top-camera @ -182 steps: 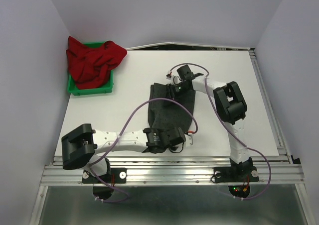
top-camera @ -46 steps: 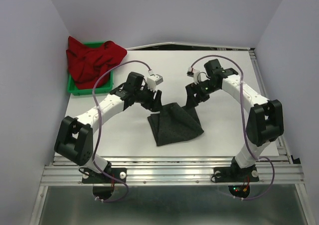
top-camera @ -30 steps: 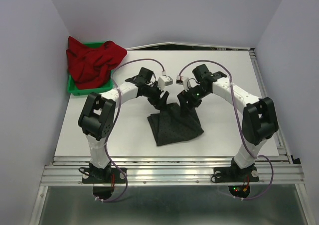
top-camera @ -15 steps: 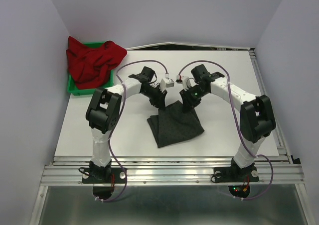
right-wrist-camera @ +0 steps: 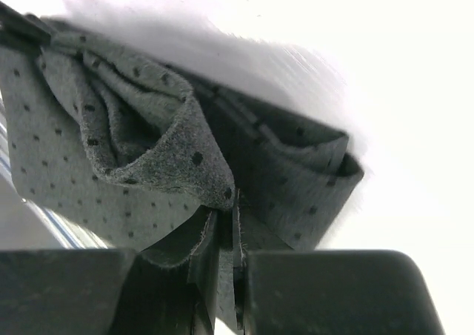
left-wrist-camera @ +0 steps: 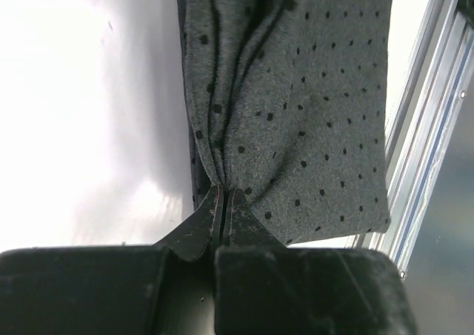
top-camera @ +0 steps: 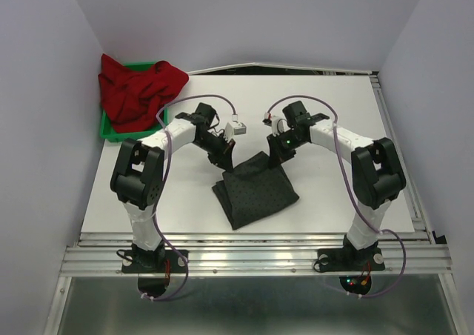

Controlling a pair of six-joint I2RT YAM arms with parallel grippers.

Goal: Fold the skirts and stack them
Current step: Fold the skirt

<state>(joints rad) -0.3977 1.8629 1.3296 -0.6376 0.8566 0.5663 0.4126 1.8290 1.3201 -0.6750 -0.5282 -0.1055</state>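
Observation:
The charcoal dotted skirt (top-camera: pixel 255 190) lies folded in the middle of the white table. My left gripper (top-camera: pixel 224 158) is shut on its far left corner; in the left wrist view the cloth (left-wrist-camera: pixel 296 105) bunches into pleats at the closed fingertips (left-wrist-camera: pixel 224 194). My right gripper (top-camera: pixel 277 157) is shut on the far right corner, where a curled fold of the skirt (right-wrist-camera: pixel 163 150) rises from between the pads (right-wrist-camera: pixel 226 216). The red skirt (top-camera: pixel 137 89) is heaped in and over a green bin at the back left.
The green bin (top-camera: pixel 133 133) stands at the table's (top-camera: pixel 348 113) back left corner. An aluminium rail (top-camera: pixel 252 257) runs along the near edge by the arm bases. Purple cables loop above both arms.
Both grippers are now shut on the dotted skirt's far corners. The skirt's far edge has lifted and bunched, and the cloth has shifted slightly left and toward the front.

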